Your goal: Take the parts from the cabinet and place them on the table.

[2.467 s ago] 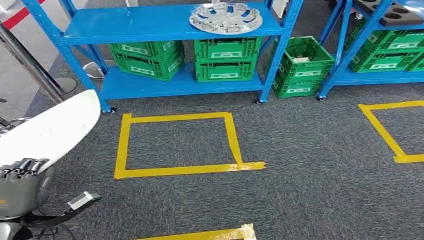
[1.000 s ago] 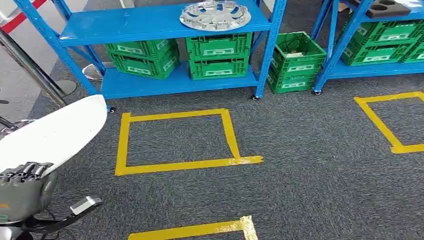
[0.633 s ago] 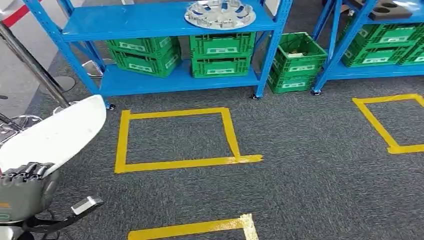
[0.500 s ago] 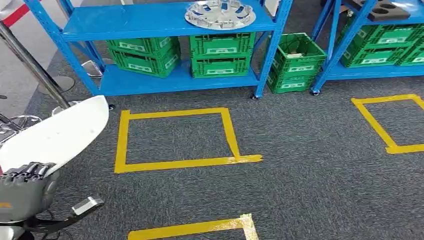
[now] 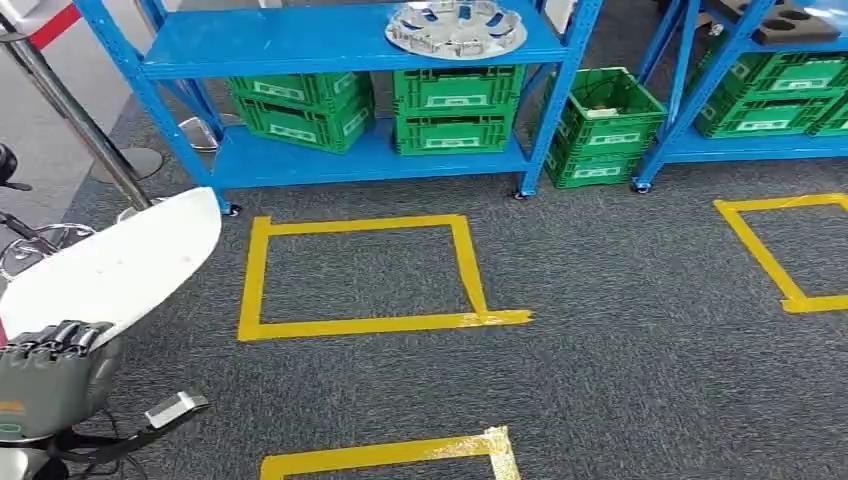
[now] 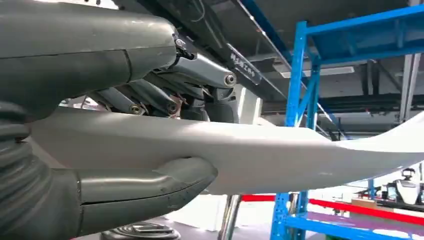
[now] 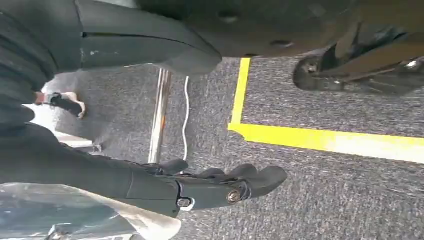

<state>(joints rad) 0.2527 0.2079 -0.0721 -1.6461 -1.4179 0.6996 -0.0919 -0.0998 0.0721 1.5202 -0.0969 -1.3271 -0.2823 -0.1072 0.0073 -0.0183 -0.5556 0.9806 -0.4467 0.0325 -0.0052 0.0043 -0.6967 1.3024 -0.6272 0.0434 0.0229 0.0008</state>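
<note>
The left hand [image 5: 50, 375] is gripping a broad, smooth white curved panel [image 5: 115, 265], a plastic-looking part. In the left wrist view the thick grey thumb [image 6: 150, 187] is pressing against one face of the white panel [image 6: 280, 155] while the darker fingers [image 6: 200, 70] are closing over the opposite face, so the part is clamped between them and is stretching well beyond the fingertips. In the head view the panel is rising up and away from the curled fingers toward the blue metal shelving rack [image 5: 340, 45].

The right hand [image 7: 220, 187] is hanging above the dark grey carpet [image 7: 320, 200]; its dark fingers [image 7: 260, 177] are lying close together, gently curved, holding and touching nothing. A strip of yellow floor tape [image 7: 330, 140] is lying beyond those fingertips.

Far from the left fingers, a round silver wheel cover [image 5: 456, 27] is resting on the rack's upper shelf, above green plastic crates [image 5: 455, 108] bearing white labels too small to read. A yellow tape square [image 5: 365, 275] is lying on the carpet between the held panel and the rack.

Compared with half a second ago, the whole head view is sitting slightly shifted, so the camera has moved; the left hand is still clamping the panel as before.
</note>
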